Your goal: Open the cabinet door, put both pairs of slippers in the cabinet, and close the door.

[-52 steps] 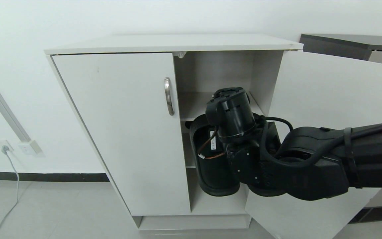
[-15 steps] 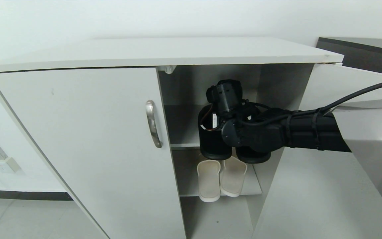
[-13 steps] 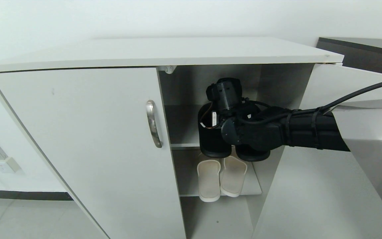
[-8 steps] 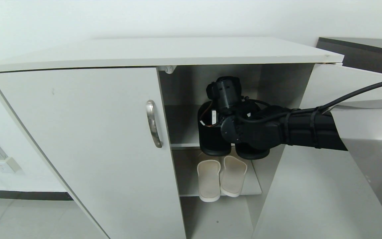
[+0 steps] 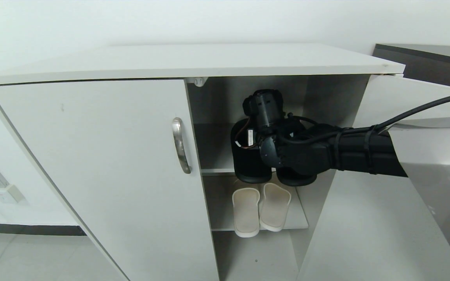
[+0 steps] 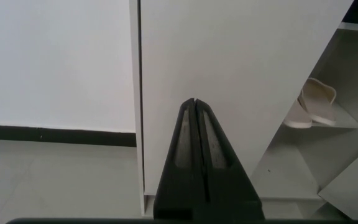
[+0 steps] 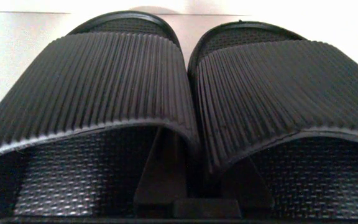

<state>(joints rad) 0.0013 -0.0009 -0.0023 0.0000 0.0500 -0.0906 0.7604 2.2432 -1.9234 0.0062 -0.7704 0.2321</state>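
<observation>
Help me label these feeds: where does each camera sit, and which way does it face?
Head view: on the head, facing forward and down at the cabinet; the right arm shows, holding black slippers inside.
Left wrist view: on the left wrist, looking along the shut left gripper at the closed door.
Right wrist view: on the right wrist, looking past the right gripper, slightly open on the black slippers.
Shared: head and left wrist views both show the white slippers.
</observation>
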